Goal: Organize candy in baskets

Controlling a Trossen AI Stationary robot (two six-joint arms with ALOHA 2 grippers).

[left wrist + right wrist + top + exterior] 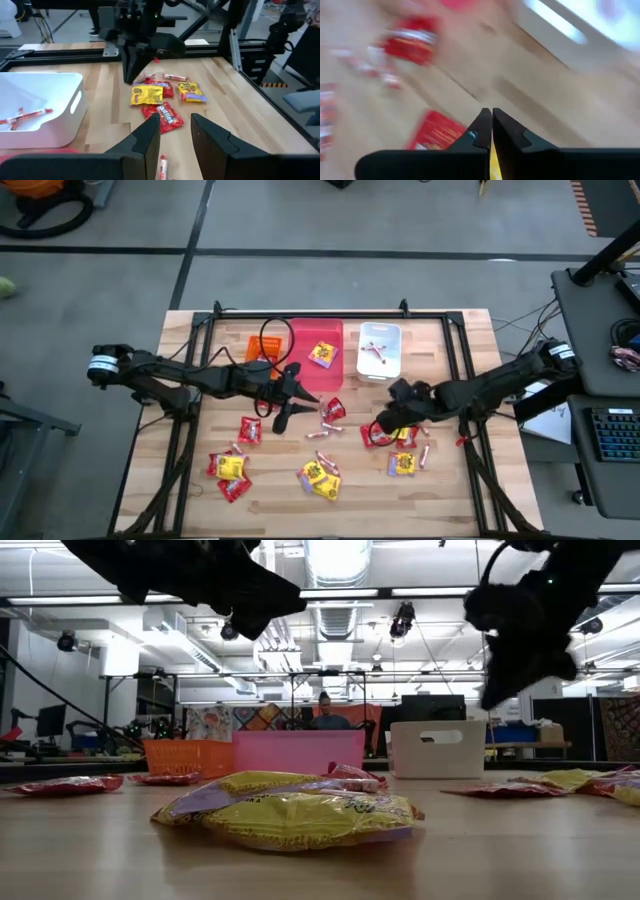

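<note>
Left arm: reaches in from the table's left side; the left gripper (283, 412) hangs over bare wood in front of the pink-red bin, fingers (150, 137) parted by a narrow gap with nothing between them.
Small orange plastic basket (258, 347): just behind the left gripper, latticed walls; contents cannot be made out.
Larger pink-red rectangular plastic bin (305, 348): touching the orange one's right side, holding one yellow packet with red print (322, 354).
White translucent plastic bin (393, 340): right of the pink-red bin, with a handle slot in its wall; thin red-and-white wrapped sticks (25, 116) lie crossed inside.
Loose candy, left: red square packets (249, 430) and a yellow packet lie in front of the left gripper, toward the table's near left part.
Loose candy, middle: a heap of yellow packets (321, 476) with purple and red print, glossy and crinkled, well in front of both grippers; a red packet and short sticks lie just right of the left gripper.
Right arm: comes in from the right; the right gripper (383, 423) is low over a red packet (377, 437), fingers pressed together with a sliver of yellow showing between them, too blurred to identify.
Loose candy, right: a yellow packet (403, 463) and small sticks lie near the right gripper.
</note>
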